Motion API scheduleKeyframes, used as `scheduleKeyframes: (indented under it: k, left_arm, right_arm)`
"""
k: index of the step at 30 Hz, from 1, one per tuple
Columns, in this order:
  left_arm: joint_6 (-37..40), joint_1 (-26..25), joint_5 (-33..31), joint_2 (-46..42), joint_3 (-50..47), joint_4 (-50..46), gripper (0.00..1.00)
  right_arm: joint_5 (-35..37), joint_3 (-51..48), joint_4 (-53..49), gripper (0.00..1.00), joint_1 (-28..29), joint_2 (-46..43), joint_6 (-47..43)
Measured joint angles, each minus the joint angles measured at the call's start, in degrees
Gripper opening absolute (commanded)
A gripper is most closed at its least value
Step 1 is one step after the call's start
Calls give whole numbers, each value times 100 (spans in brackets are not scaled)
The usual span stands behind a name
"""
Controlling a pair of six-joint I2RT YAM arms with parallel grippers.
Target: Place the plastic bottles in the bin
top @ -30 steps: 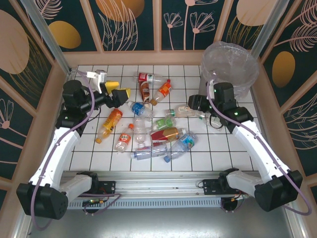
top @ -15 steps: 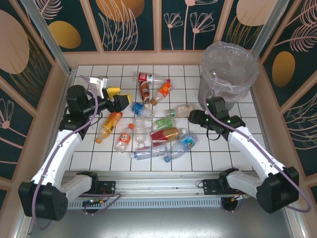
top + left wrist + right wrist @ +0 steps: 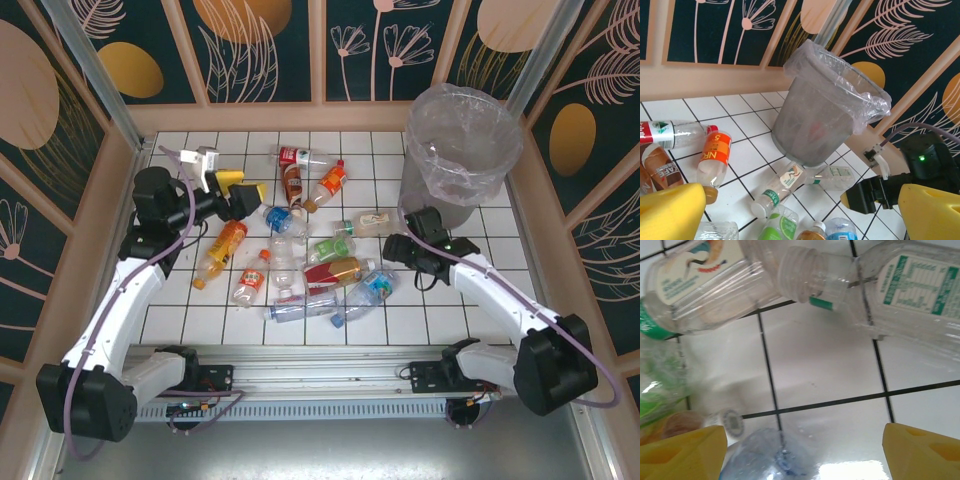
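Observation:
Several plastic bottles (image 3: pixel 345 270) lie scattered across the middle of the white tiled table. The bin (image 3: pixel 450 205), grey with a clear bag over its rim, stands at the far right corner. My right gripper (image 3: pixel 392 244) hovers low and open just left of the bin's foot. In the right wrist view its yellow fingers (image 3: pixel 682 450) straddle bare tile, a blue-tinted bottle (image 3: pixel 765 455) by the left one. A capless clear bottle (image 3: pixel 900 290) and a white-labelled one (image 3: pixel 705 280) lie just ahead. My left gripper (image 3: pixel 243 190) is open and empty above the pile's far left, facing the bin (image 3: pixel 815 125).
A raised wooden border (image 3: pixel 270 118) with patterned panels above it closes the table on three sides. The metal rail (image 3: pixel 320 355) carrying the arm bases runs along the near edge. Bare tiles (image 3: pixel 470 300) lie at the near right.
My right gripper has come away from the bin's side, moving toward the near edge and down to the tiles, and its jaws have widened. The left arm has barely shifted.

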Motion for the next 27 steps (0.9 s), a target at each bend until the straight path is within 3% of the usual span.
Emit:
scheduleKeyframes:
  k: [7,15,27]
  left_arm:
    - [0,-26,98,350,37,48,99]
    - [0,-31,114,420,37,142,99]
    - [0,-31,109,374,26,146,99]
  right_arm:
    - [44,190,-22,89,-520,76,-968]
    - [9,682,166,93,-573,785,-1976]
    - [487,706,719,98,-752,1272,-2601]
